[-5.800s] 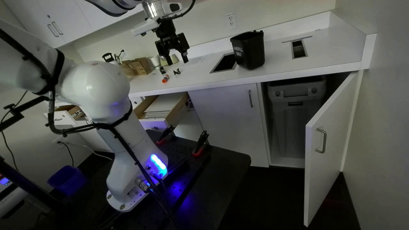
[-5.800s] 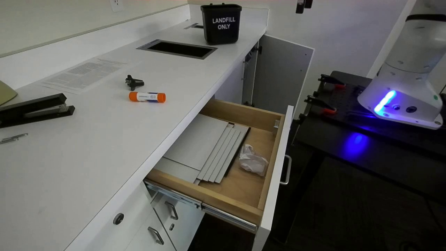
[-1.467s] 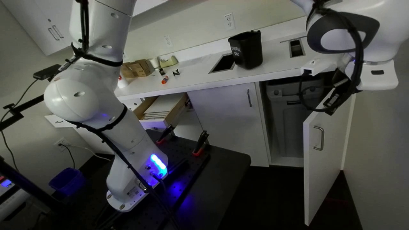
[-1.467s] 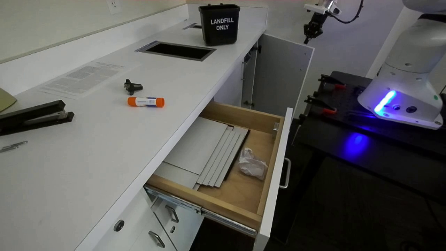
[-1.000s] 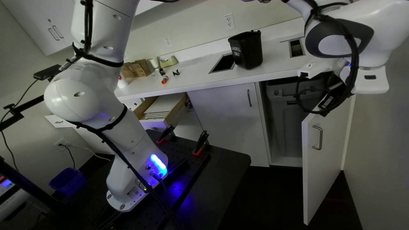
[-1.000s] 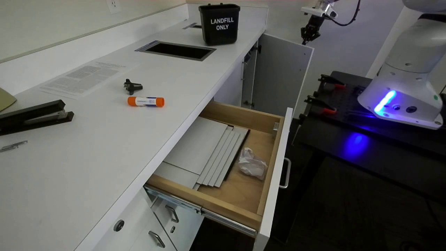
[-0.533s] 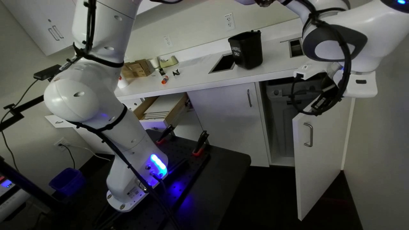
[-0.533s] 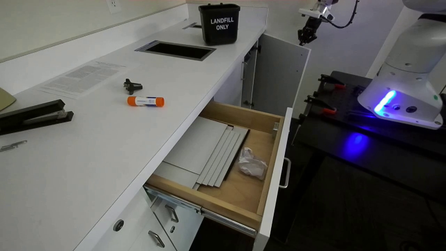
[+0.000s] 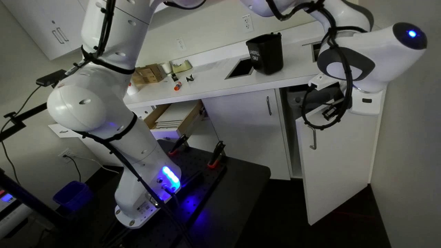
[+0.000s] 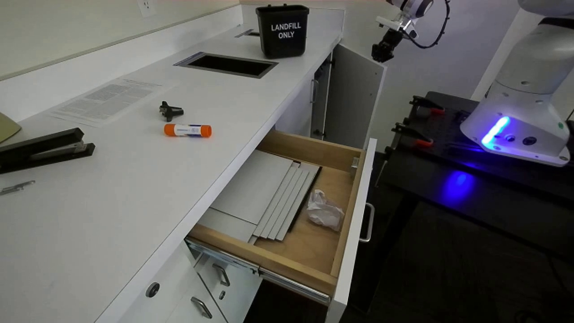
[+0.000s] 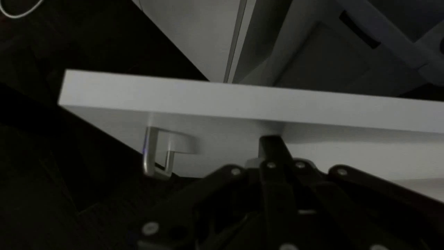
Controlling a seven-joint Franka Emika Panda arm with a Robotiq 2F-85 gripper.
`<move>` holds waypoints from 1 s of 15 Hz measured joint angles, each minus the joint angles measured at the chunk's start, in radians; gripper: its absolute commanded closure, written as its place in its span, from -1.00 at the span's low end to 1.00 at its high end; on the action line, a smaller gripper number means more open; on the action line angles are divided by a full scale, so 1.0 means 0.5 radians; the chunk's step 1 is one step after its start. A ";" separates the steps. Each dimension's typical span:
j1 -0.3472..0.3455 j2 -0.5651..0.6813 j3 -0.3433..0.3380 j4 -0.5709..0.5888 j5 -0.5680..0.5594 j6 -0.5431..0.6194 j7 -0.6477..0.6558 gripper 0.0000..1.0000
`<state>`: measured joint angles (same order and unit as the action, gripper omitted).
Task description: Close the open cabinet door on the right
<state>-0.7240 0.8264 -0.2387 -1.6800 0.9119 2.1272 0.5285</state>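
The jaws are narrow, drawn together; in the wrist view their tips are at the outer face of the cabinet door (image 11: 222,100), just below its top edge and near the bent metal handle (image 11: 150,152). Whether they touch the panel I cannot tell. The door stands partly open at the end of the row, beside the side wall (image 9: 410,148), with a grey container (image 11: 322,62) dimly visible behind it. The neighbouring door (image 9: 244,134) stands flush.

Above runs the long white surface (image 10: 116,224). A black bin (image 10: 283,33) lettered LANDFILL ONLY stands on it, just beside a rectangular cutout (image 10: 228,65). Farther along lie printed sheets (image 10: 107,101), a small black gadget (image 10: 171,111), an orange-and-white stick (image 10: 187,130) on its side, a black stapler (image 10: 45,150) and cardboard boxes (image 9: 148,73). Below, a wooden drawer (image 10: 314,146) is pulled out, with grey boards (image 10: 255,184) and a crumpled white wad (image 10: 323,211) inside.

The arm's base (image 9: 137,196) glows blue on a separate dark surface (image 9: 244,175), where two black-and-red clamps (image 9: 217,154) sit near the edge. On the floor (image 9: 282,206) is a blue bin (image 9: 70,196); wall cabinets (image 9: 55,27) hang high up, and an outlet (image 9: 247,23) is set in the pale wall (image 9: 213,31) behind the white surface.
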 measured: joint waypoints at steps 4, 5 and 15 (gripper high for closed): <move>-0.001 0.048 0.078 -0.002 0.295 -0.030 -0.079 1.00; 0.002 0.056 0.104 -0.003 0.367 -0.040 -0.107 1.00; 0.173 0.079 0.167 -0.008 0.735 -0.067 -0.280 1.00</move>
<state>-0.6373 0.8660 -0.1552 -1.6840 1.2794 2.0938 0.3883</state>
